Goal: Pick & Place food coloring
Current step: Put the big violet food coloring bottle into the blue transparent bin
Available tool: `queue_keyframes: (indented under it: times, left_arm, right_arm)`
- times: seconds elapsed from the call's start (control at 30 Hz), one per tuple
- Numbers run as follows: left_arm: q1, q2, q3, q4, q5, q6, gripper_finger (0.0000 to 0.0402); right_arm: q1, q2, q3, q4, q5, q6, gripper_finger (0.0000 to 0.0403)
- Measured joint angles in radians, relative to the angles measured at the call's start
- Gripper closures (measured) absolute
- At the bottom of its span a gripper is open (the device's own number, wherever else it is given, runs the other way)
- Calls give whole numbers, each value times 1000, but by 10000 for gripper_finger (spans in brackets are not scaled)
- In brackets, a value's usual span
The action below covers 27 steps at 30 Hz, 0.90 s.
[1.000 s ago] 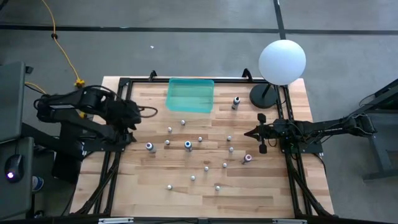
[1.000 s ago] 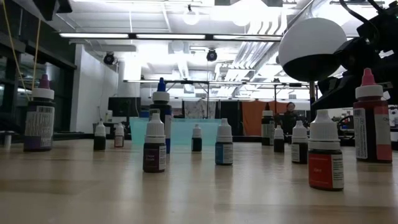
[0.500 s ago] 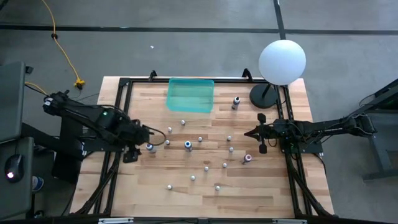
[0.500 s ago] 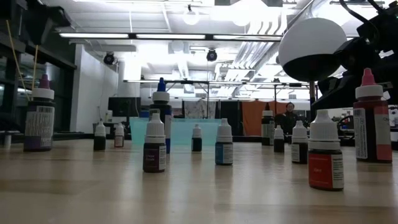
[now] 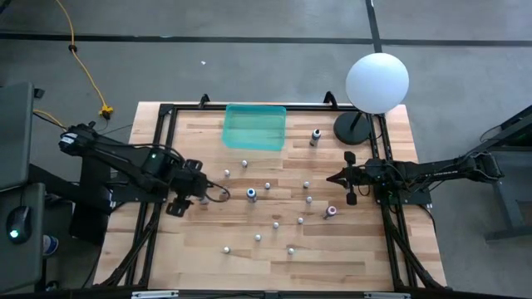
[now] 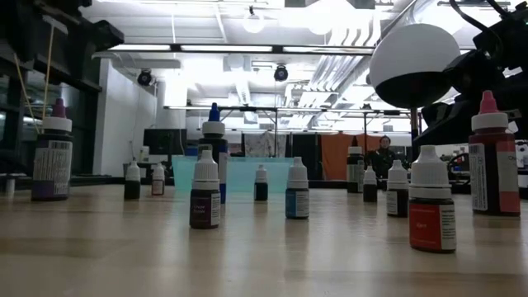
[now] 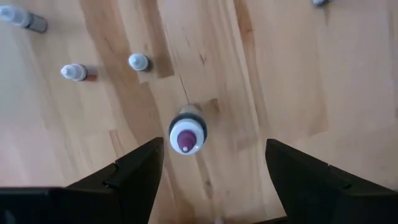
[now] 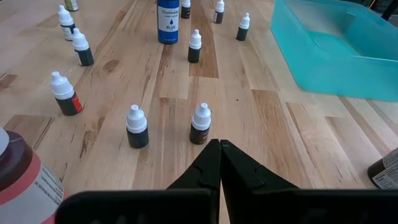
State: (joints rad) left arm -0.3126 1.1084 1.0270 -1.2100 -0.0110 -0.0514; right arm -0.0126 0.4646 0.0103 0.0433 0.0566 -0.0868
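Several small food coloring bottles stand upright on the wooden table (image 5: 249, 249). My left gripper (image 7: 214, 148) is open and hovers above one with a white cap and purple tip (image 7: 187, 134). Its fingers stand apart on either side of the bottle, with the bottle nearer one finger (image 7: 140, 168). In the high view the left gripper (image 5: 199, 189) covers this bottle; in the low view it is the bottle at the far left (image 6: 51, 153). My right gripper (image 8: 219, 148) is shut and waits at the table's right side (image 5: 331, 178), facing the bottles.
A teal bin (image 5: 254, 127) sits at the far edge. The white globe lamp (image 5: 376, 81) stands on its dark base at the far right corner. A larger blue bottle (image 5: 251, 194) and a pink-tipped one (image 5: 331, 211) stand among the small ones. Bare wood lies near the front edge.
My left arm has swung out from the table's left edge toward the right and the near edge. Its gripper has come over the purple-tipped bottle. The bottles and my right arm have stayed in place.
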Motion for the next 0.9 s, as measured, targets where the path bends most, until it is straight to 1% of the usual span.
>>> queue_keyframes:
  times: [0.07,0.23,0.3,0.57,0.9]
  left_arm:
    - [0,-3,-26,9,-1,27,126]
    - [0,-19,-105,82,-1,29,126]
    - [1,-21,-131,101,-16,29,126]
    - [45,-25,-211,191,-27,22,126]
    - [64,-24,-218,195,-28,25,126]
  right_arm:
    - [0,0,0,0,0,0,402]
    - [0,0,0,0,0,0,402]
    - [0,0,0,1,0,0,402]
    - [0,0,0,2,0,0,402]
    - [0,0,0,2,0,0,402]
